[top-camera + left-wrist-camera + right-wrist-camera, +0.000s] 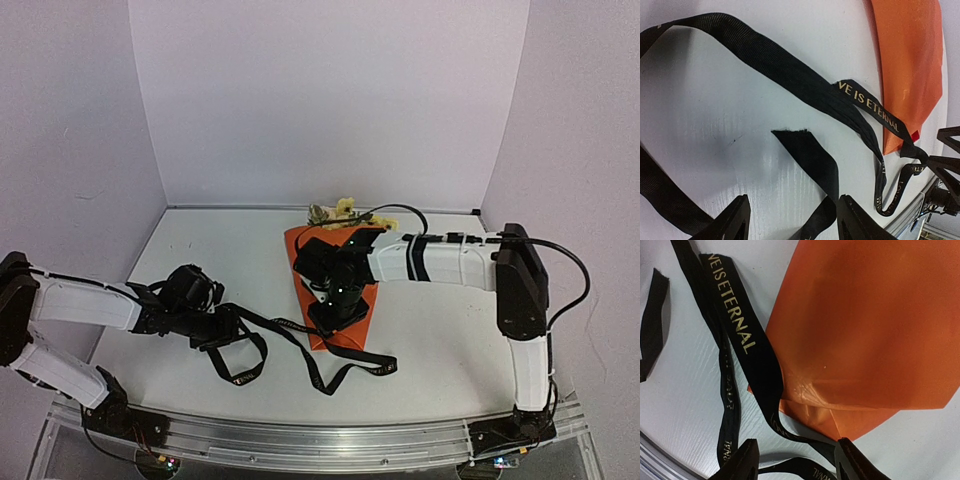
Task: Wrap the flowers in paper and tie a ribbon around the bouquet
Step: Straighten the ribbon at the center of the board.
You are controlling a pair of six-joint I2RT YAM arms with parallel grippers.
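Top external view: the bouquet (297,240) lies on the table (200,250), its flowers (335,211) at the far, wide end. The ribbon (284,326) sprawls in loops left of the bouquet's narrow tip and touches it. The right gripper (795,465) hangs over that tip, its 2 fingers apart with ribbon between them. The left gripper (792,225), left of the bouquet, stands spread astride 1 ribbon strand.

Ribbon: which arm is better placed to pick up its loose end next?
Left, likely. The left claw hangs open right over the ribbon, whose cut end leads in between its jaws. The right claw is over the narrow end of the bouquet, suited to pinning it.
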